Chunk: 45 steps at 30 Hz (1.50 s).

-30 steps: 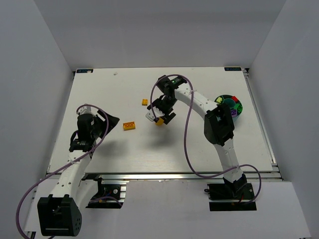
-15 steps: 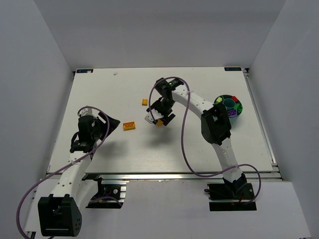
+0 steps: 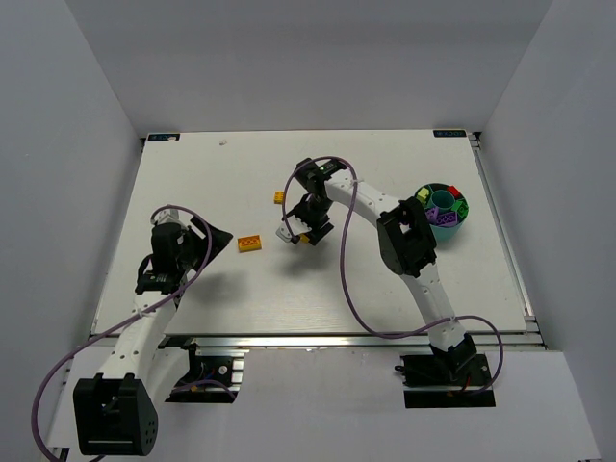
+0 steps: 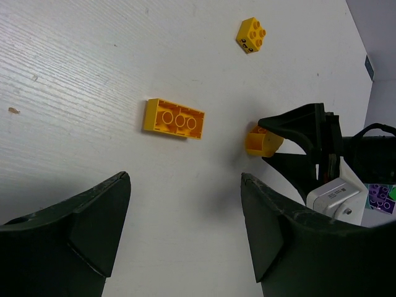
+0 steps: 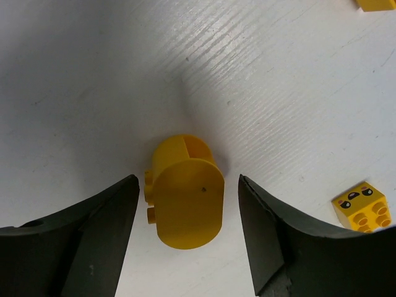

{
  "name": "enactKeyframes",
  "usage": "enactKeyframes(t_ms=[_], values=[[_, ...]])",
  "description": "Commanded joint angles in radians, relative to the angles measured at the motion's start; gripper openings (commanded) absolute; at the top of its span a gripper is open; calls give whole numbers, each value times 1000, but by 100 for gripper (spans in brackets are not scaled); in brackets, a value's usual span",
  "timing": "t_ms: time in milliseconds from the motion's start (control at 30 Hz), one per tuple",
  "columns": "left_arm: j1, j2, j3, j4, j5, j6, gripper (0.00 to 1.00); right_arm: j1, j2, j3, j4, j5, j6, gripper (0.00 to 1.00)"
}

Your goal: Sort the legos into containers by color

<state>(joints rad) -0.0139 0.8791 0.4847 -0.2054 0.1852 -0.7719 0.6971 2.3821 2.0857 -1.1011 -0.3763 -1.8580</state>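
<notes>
Brick: rounded yellow brick point(image 5: 185, 192) lies on the table point(image 3: 241, 298), mid-table, well apart from the bowl point(image 3: 445, 231).
Right gripper point(image 3: 306, 231): jaws spread astride the brick, a gap on each side, nothing held.
Left gripper point(image 4: 184, 185): spread, empty, over the table's left.
Handling: judged light, rigid and smooth — apt to slip or roll; pinch squarely across its middle.

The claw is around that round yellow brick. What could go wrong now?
1. The right gripper has open fingers either side of the round yellow brick. Its sides look curved, so it might twist or pop out when they close.
2. The bowl is far off to the right, so a weak grip might drop the brick on the way.
3. The small face brick lies near one finger and might get bumped.
</notes>
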Motion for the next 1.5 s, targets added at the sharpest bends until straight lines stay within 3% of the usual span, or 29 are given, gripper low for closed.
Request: enactKeyframes(t_ms=[0,267,433,533,667,800,967,1033,1267,1467], values=[[8,7,22,14,14,2,81,5,-12,28,-13,-12,0,68],[8,15,20,27,17,-4,81,10,-23,2,-8,-9,11,56],[8,6,15,35,14,-15,81,7,-67,24,-6,-116,88,32],[8,1,8,57,22,-29,81,-11,-156,-1,58,-249,273,20],[8,7,-12,107,34,-53,81,-100,-360,-125,237,-407,668,0],[8,50,-18,179,57,-63,81,-238,-559,-335,509,-466,1141,0],[8,133,-5,262,88,-69,81,-459,-794,-581,707,-395,1442,0],[8,176,8,293,105,-70,80,-546,-874,-633,760,-296,1552,0],[8,251,40,343,132,-76,81,-757,-1014,-823,791,-101,1686,0],[8,273,51,353,152,-76,81,-883,-985,-862,826,-101,1784,0]])
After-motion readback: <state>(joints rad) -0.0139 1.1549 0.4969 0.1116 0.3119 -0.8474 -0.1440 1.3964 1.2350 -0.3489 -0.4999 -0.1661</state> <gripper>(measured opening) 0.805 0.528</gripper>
